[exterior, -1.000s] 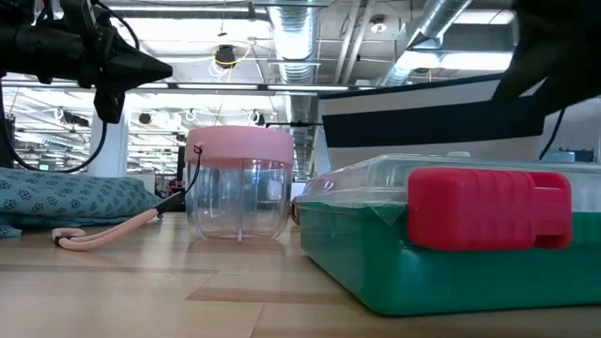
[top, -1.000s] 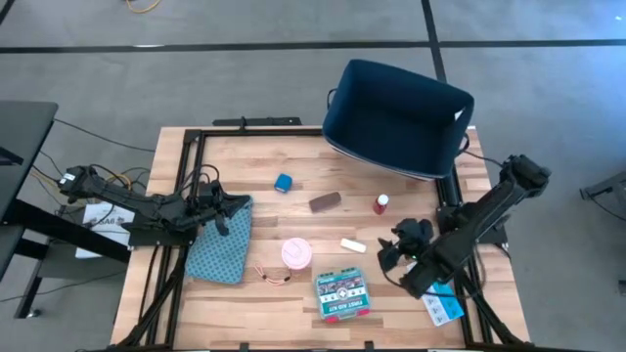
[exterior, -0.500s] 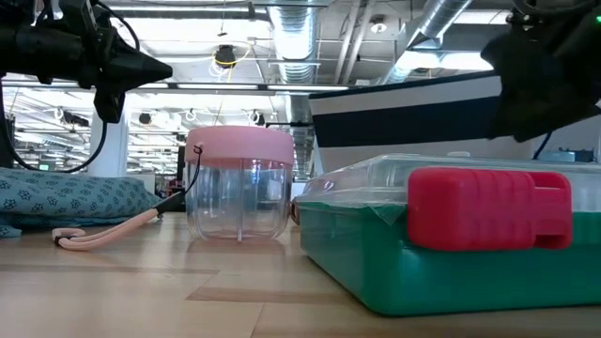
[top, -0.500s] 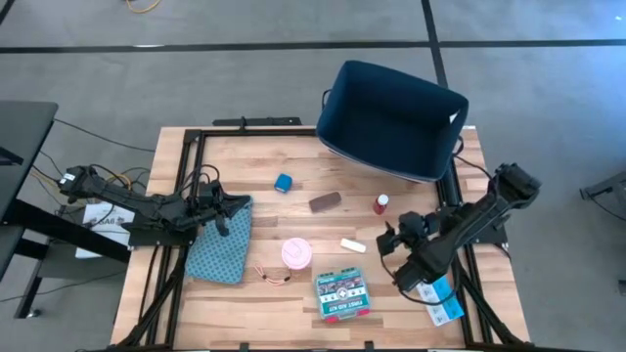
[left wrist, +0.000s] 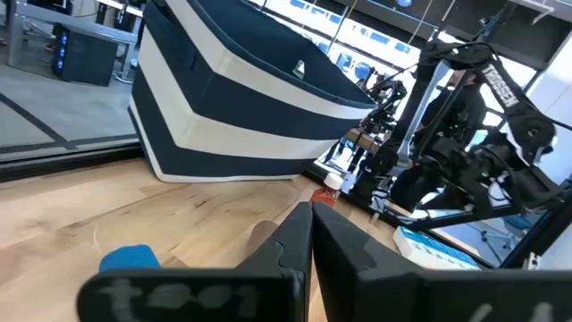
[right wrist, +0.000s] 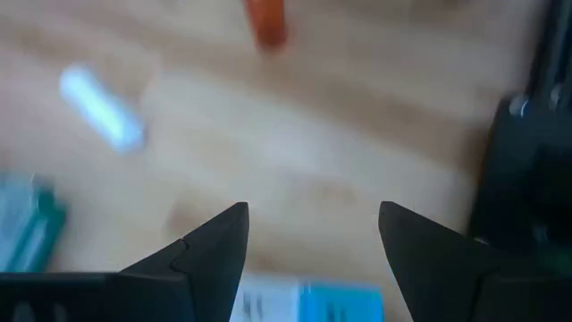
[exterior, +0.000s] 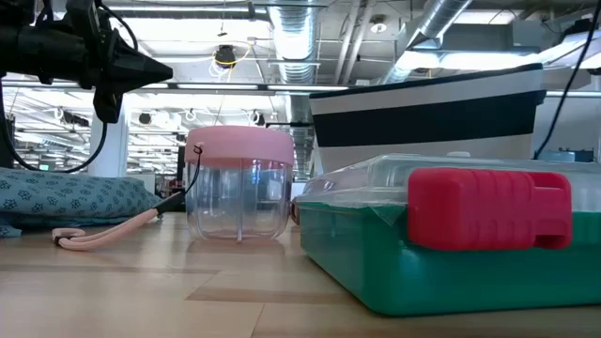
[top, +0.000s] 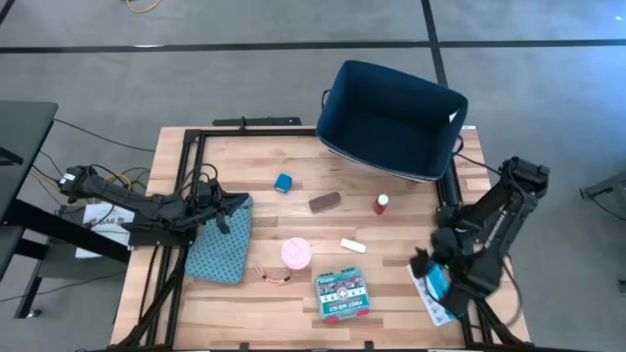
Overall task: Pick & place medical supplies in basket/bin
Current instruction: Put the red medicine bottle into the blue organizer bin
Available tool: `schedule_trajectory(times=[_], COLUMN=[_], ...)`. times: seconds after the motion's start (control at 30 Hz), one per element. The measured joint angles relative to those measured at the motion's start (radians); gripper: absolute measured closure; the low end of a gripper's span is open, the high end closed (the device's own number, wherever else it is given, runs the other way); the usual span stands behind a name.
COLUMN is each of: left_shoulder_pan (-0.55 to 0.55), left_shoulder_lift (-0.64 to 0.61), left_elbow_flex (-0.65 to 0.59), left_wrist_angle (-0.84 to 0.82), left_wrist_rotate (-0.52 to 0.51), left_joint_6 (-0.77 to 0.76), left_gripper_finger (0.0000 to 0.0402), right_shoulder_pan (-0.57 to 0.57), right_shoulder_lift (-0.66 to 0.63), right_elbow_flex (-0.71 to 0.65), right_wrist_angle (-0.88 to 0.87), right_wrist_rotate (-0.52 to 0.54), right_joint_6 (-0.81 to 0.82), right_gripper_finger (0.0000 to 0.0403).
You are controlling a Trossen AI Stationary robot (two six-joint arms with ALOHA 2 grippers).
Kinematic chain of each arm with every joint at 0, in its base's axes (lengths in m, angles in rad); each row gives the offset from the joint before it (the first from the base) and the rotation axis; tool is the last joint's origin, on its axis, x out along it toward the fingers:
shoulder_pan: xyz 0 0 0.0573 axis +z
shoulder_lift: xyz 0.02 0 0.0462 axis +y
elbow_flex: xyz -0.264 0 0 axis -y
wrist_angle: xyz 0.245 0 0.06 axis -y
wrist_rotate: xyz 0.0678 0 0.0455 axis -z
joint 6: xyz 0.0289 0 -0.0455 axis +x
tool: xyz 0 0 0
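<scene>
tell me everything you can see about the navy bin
The large dark navy soft-sided fabric bin sits at the table's far right corner, tilted, its open mouth showing a bare navy interior. White stripes band its lower wall in the left wrist view. A small white tag marks its rim. No end effector touches it; the red-white bottle stands just in front, apart.

Even, bright overhead light with soft shadows; the right wrist view is heavily motion-blurred.
</scene>
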Motion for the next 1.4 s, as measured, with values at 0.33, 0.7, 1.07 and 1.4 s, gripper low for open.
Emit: schedule_trajectory(times=[0.33, 0.7, 1.07, 1.4], left_shoulder_pan=[0.000, 0.000, 0.000, 0.000], left_shoulder_lift=[0.000, 0.000, 0.000, 0.000], left_elbow_flex=[0.000, 0.000, 0.000, 0.000], left_wrist_angle=[0.003, 0.049, 0.077, 0.077], left_wrist_rotate=[-0.064, -0.057, -0.048, -0.047], left_joint_6=[0.001, 0.006, 0.024, 0.024], left_gripper_finger=[0.0401, 0.0401, 0.0401, 0.0401], right_shoulder_pan=[0.005, -0.276, -0.380, -0.486], right_shoulder_lift=[0.158, 0.223, 0.079, -0.112], right_elbow_flex=[-0.001, -0.002, -0.002, -0.004], right_wrist_angle=[0.145, 0.046, 0.061, 0.268], right_wrist_rotate=[0.202, 0.290, 0.421, 0.474], right_joint_6=[-0.012, -0.154, -0.324, -0.769], right_gripper_finger=[0.0159, 0.0159, 0.0159, 0.0159])
